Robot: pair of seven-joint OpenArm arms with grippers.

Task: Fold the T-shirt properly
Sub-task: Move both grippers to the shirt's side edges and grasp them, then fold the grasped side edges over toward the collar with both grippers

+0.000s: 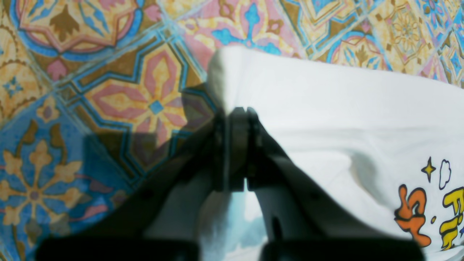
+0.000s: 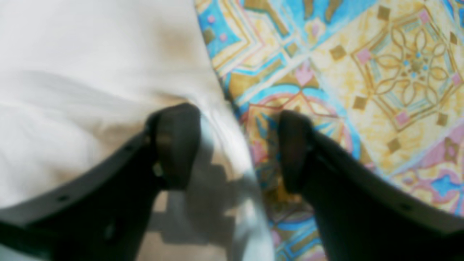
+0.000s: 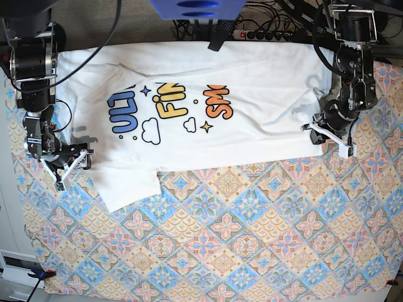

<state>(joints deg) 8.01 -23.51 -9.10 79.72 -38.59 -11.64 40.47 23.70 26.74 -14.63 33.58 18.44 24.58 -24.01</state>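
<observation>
The left gripper is clenched, its jaws pressed together on a pinch of white cloth at the corner of the T-shirt; in its wrist view the fabric rises in a small peak just beyond the fingertips, and the orange and yellow lettering shows off to one side. In the base view this gripper sits at the shirt's hem corner, on the picture's right.

The right gripper stands with its jaws apart, straddling the shirt's edge: one finger lies over the white cloth, the other over the patterned tablecloth. Nothing is held yet. (The view is blurred, so whether the pads already touch the fabric cannot be told.) In the base view it sits at the far end of the shirt, near the short sleeve that juts toward the camera.

The T-shirt lies print side up with its far side already folded over part of the print, across the far half of the tablecloth, its length running left to right in the base view, with some creases near the left gripper.

My reading is that this is the grasping step before the next fold: one end is secured, the other is being taken. The next move calls for the right jaws to close firmly on the edge between them, catching cloth and not the table cover beneath. Then both arms would likely lift and carry the near edge together, keeping the cloth taut so that the fold lands straight.
</observation>
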